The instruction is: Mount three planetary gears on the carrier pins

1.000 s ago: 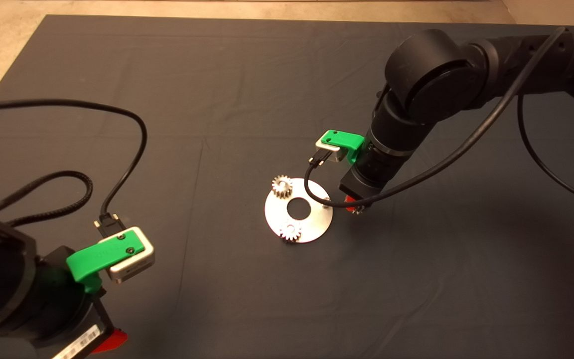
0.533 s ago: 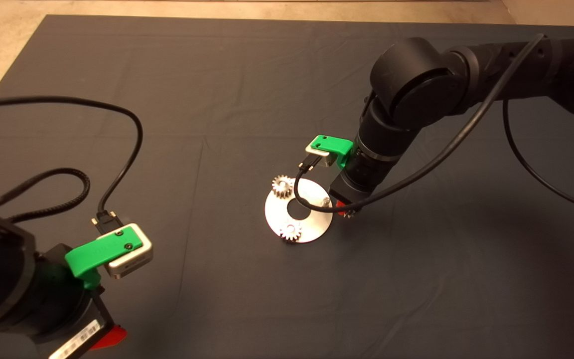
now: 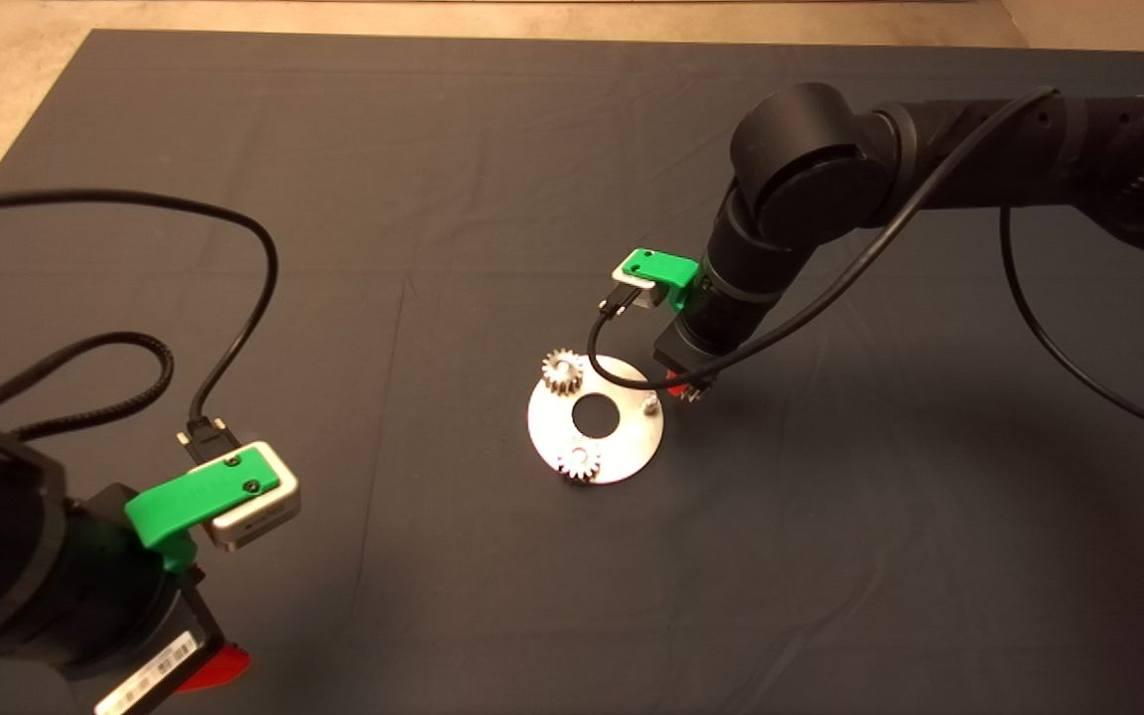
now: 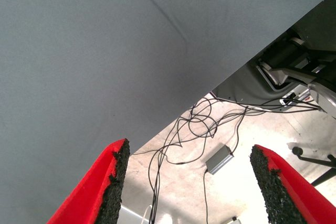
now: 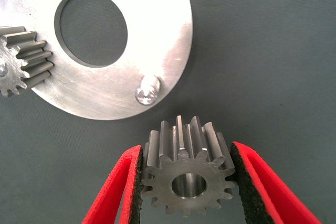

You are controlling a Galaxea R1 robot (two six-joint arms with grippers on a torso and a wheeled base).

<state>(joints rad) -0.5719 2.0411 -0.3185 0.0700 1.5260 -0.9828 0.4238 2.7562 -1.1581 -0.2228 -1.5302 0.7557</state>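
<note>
Two planetary gears already sit on the disc: one at its 10 o'clock edge and one at its 6 o'clock edge, each seated over a carrier pin. I see the third pin bare at the disc's 3 o'clock edge, a short shiny peg standing upright.

From my head view the right arm comes in from 3 o'clock, bends down sharply at its big round joint and points the wrist steeply at the mat. Its right end effector hangs just beside the disc rim, at about 2 o'clock from the bare pin.

In the right wrist view that end effector is pinched onto the third gear, one black pad on each side of the teeth. The gear's dark centre hole faces the camera. It is close to the bare pin but off to one side of it, over the mat rather than the disc, and I cannot tell how high it is.

The left end effector is parked at the 7 o'clock corner of my head view, well apart from the disc. In its own wrist view the left end effector has its fingers partly open with nothing between them, looking past the desk edge at cables on the floor.
</note>
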